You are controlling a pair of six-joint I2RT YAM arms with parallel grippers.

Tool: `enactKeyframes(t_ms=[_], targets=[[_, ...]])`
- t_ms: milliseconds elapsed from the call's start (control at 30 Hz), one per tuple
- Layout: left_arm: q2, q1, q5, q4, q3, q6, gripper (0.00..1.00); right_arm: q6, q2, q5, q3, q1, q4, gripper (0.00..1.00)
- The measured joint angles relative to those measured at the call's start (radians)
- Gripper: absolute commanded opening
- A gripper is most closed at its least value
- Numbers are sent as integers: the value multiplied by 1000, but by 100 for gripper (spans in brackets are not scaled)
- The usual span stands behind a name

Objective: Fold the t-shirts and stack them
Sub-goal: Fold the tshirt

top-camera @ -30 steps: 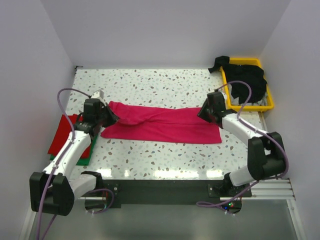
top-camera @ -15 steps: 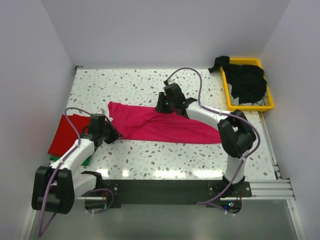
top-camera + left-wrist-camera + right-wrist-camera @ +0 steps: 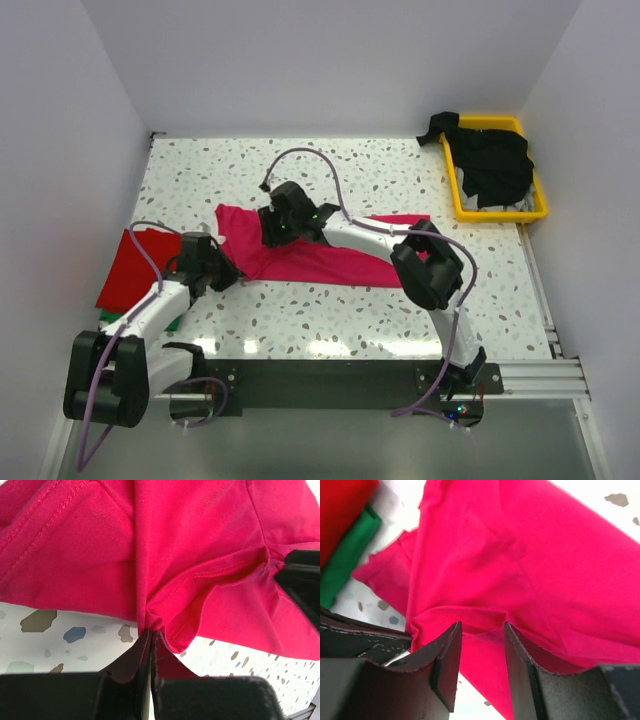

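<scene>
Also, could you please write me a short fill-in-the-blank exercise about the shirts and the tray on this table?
1. One edge of the magenta-pink soft cloth t-shirt is pinched by the shut fingers of the ____ arm.
2. The yellow plastic tray holds crumpled cloth coloured ____.
3. The red cloth t-shirt lies on top of a folded t-shirt coloured ____.

Missing words: left; black; green.

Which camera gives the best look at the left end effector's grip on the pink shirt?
The left wrist view: the left end effector, shut, pinches a fold of the pink shirt up close. The top view shows it small at the shirt's near-left edge; the right wrist view shows the pinch from the side, at the lower left.
</scene>
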Motion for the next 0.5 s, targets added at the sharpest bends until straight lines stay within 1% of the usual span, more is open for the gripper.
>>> enactKeyframes(t_ms=[267, 367, 500], targets=[[0, 0, 0, 3, -3, 0, 0, -51, 56, 105, 66, 35, -97, 42], [0, 0, 1, 3, -3, 0, 0, -59, 57, 146, 69, 35, -122, 39], [0, 0, 1, 3, -3, 0, 0, -66, 57, 176, 69, 35, -142, 30]])
